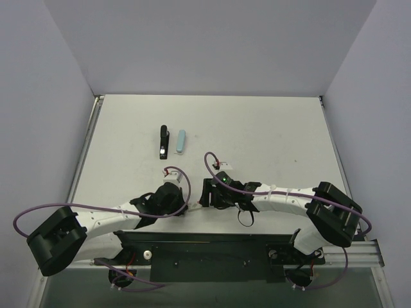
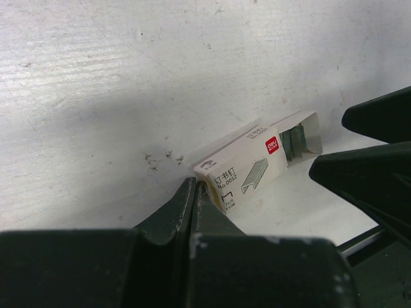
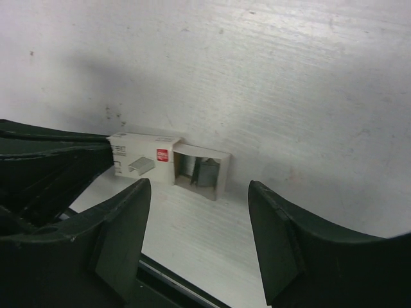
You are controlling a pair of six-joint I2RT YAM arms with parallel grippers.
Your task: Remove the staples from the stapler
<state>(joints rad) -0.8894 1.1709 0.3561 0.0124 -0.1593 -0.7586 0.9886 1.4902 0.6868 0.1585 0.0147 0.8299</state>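
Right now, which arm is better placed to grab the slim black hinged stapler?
Right, likely. The right gripper stands open and empty; the left gripper is shut, tips against the small white cardboard staple box. The stapler lies untouched on the table's left half, though.

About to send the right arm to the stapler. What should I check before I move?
1. Right gripper open: ok.
2. Left gripper shut, tips at the staple box end: ok; real grip: cannot tell.
3. Box drawer slid out, staples showing: ok.
4. Stapler lying free, away from both grippers: ok.
5. Stapler's lid open: cannot tell.
6. Light-blue bar beside stapler, not touching: ok.
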